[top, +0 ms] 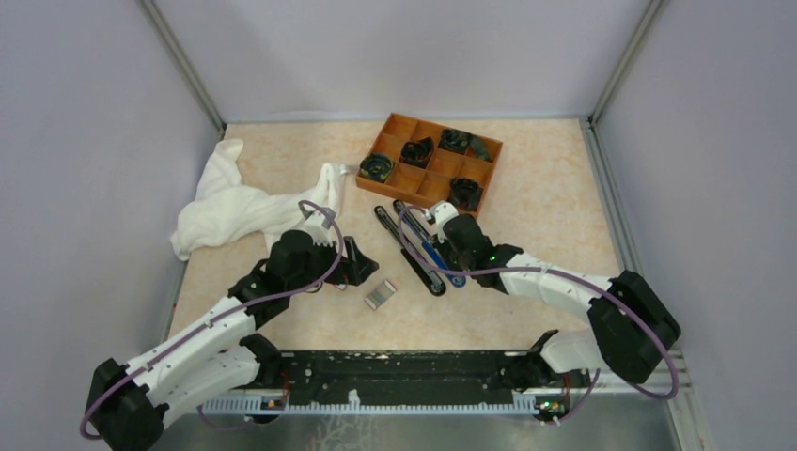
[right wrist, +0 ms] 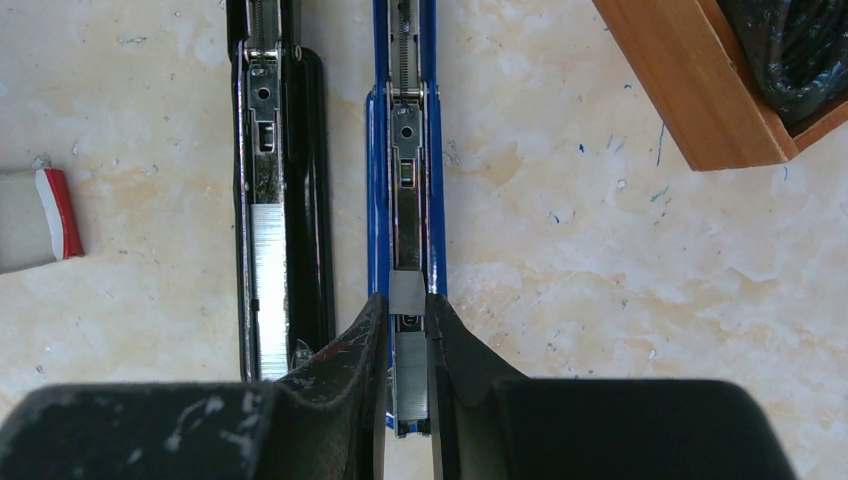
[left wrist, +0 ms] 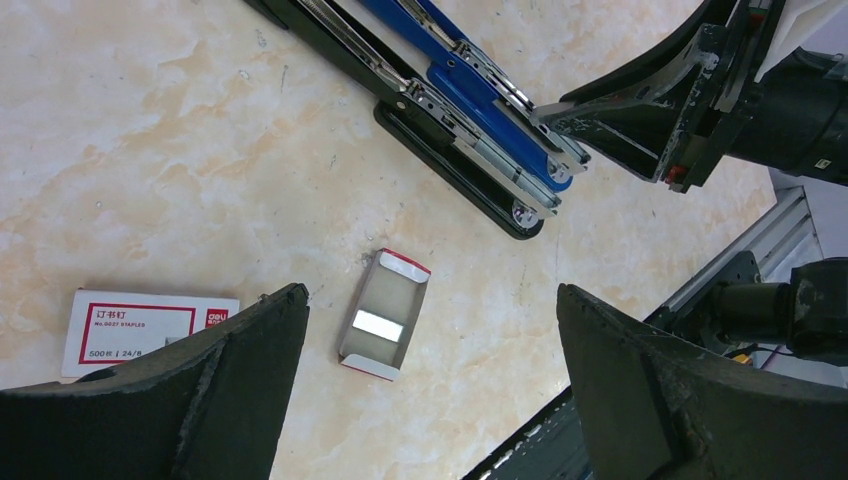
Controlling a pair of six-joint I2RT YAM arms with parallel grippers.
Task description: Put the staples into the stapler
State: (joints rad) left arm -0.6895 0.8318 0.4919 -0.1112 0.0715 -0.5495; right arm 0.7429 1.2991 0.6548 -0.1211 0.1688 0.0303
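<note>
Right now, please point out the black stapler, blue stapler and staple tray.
black stapler (right wrist: 316, 200): right wrist view, black base.
blue stapler (right wrist: 406, 200): right wrist view, metal channel.
staple tray (left wrist: 392, 290): left wrist view, inner floor.

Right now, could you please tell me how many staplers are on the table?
2. The slim all-black stapler lies opened flat near the orange-brown compartment tray; the blue-and-black stapler lies alongside it, under the right gripper. None appears hidden.

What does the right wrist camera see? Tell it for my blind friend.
The right gripper pinches a small grey block over the blue stapler's open channel. The black stapler lies open beside it, a silver strip in its channel.
</note>
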